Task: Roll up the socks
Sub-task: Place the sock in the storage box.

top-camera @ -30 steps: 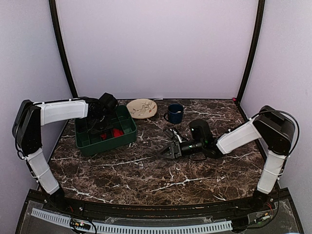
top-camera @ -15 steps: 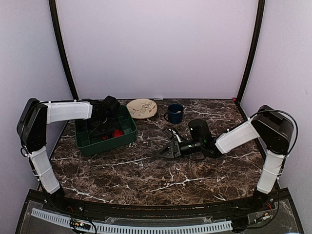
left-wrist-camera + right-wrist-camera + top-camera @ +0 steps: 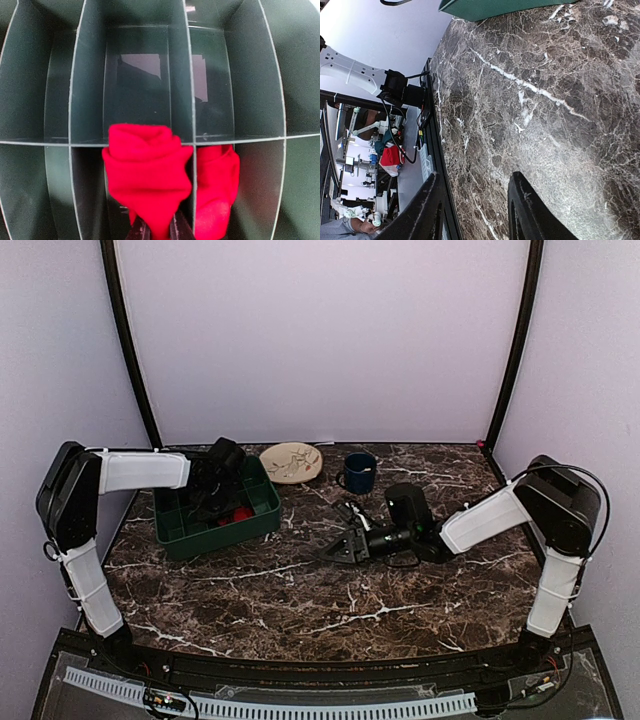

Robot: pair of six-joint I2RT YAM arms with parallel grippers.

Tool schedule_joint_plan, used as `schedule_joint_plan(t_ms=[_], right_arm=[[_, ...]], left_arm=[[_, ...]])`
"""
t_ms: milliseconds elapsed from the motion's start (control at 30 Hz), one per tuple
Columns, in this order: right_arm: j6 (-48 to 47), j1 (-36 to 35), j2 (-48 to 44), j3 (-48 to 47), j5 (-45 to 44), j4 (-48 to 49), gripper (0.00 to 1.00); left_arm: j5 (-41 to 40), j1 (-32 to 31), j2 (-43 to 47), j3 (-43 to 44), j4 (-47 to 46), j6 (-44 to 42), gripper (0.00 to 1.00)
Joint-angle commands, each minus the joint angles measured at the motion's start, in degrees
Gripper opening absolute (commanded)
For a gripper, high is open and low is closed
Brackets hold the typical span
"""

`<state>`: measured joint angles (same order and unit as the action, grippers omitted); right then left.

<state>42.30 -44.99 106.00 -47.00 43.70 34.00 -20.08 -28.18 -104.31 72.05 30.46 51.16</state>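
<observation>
The socks [image 3: 238, 512] are showing as red bundles inside the green divided bin [image 3: 200, 538] at the left of the marble table [image 3: 300, 605]. The left gripper [image 3: 156, 231] is pinching one rolled sock [image 3: 147, 172] over a divider, and the other bundle [image 3: 216, 187] is lying in the neighbouring compartment. The right gripper [image 3: 475, 210] is hovering above bare marble, fingers spread.

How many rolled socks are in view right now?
2. One sock roll is pinched in the left end effector over a divider of the green bin; the other roll sits in the compartment beside it. More could be hidden.
</observation>
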Motion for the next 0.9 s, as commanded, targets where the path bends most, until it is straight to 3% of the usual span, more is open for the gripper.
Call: schedule_joint_plan(t_ms=[0, 467, 600, 700, 767, 867], right_arm=[[-0.2, 0.5, 1.1, -1.9, 0.3, 0.4, 0.41], [-0.1, 0.5, 1.7, -4.0, 0.0, -1.4, 0.42], [-0.1, 0.4, 2.1, -4.5, 0.0, -1.6, 0.42], [-0.2, 0.4, 2.6, -4.8, 0.0, -1.6, 0.42], [-0.2, 0.4, 2.7, -4.9, -0.1, -1.6, 0.42], [-0.3, 0.4, 3.0, -5.1, -0.1, -1.7, 0.42]], left_arm=[[2.1, 1.1, -0.1, -2.3, -2.2, -1.2, 0.0], [7.9, 4.4, 0.2, -7.3, -9.0, -4.9, 0.0], [10.1, 5.1, 0.7, -8.1, -10.7, -6.4, 0.18], [10.6, 5.3, 1.0, -7.9, -10.4, -6.8, 0.5], [10.7, 5.3, 1.5, -7.9, -10.0, -7.0, 0.59], [10.7, 5.3, 3.0, -7.9, -9.0, -7.1, 0.63]])
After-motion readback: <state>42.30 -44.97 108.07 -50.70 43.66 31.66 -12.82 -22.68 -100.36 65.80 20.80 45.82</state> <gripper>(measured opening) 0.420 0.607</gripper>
